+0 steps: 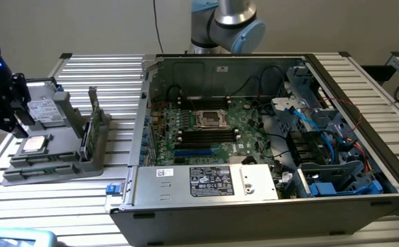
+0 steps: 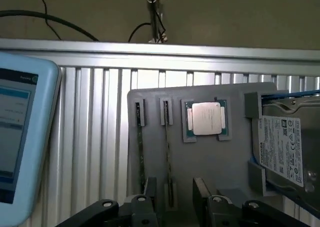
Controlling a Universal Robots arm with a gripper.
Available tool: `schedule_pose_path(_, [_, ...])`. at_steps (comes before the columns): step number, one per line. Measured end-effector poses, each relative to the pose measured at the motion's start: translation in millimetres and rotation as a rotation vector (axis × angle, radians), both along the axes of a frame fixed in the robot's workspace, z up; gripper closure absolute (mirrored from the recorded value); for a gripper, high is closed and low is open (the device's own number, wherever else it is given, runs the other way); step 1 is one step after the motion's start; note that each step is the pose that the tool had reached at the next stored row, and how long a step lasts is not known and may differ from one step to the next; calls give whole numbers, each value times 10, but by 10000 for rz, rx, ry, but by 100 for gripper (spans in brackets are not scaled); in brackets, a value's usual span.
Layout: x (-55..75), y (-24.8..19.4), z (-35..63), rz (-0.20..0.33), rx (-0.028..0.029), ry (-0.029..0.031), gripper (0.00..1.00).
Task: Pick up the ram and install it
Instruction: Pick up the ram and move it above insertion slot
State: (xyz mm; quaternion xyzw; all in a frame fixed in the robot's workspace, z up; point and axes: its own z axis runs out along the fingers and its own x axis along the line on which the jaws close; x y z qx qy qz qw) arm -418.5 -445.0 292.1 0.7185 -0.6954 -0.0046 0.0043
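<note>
Exterior view: hand point(image 1: 13, 123) hangs at the exterior view's left, over the left edge of the grey tray point(image 1: 83, 167) on the slatted table point(image 1: 62, 206), next to the hard drive point(image 1: 45, 110). Can't tell from here whether the fingers are apart. The ram point(image 1: 41, 160) sits on edge in a tray slot just past the processor chip point(image 1: 35, 145), on the side away from the drive. It is not held, it is clear of the hand, and it lies lower in this picture than the fingertips. A second stick point(image 1: 41, 170) sits in the next slot. The open PC case point(image 1: 350, 195) is well to the right, with the motherboard point(image 1: 206, 128) exposed. The arm's joint point(image 1: 230, 23) is behind the case. Wrist view: hand point(image 2: 175, 194) is part open and grips nothing, with both fingers point(image 2: 150, 189) apart. The ram point(image 2: 168, 157) is seen edge-on in its slot, its near end lined up with the gap between the fingers, with no contact visible. The second stick point(image 2: 140, 154) is parallel beside it, on the side toward the pale blue tablet point(image 2: 22, 137). The processor chip point(image 2: 206, 118) and then the hard drive point(image 2: 282, 149) are on the other side.
</note>
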Motion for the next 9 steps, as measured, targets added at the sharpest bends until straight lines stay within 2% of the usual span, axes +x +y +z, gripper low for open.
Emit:
schedule_pose_path(2, [0, -26, -19, 83, 0, -1, 58])
schedule_pose_path(8, [-3, -190, -90, 150, 9, 2, 58])
schedule_pose_path(9, [-3, -197, -94, 169, 3, 1, 58])
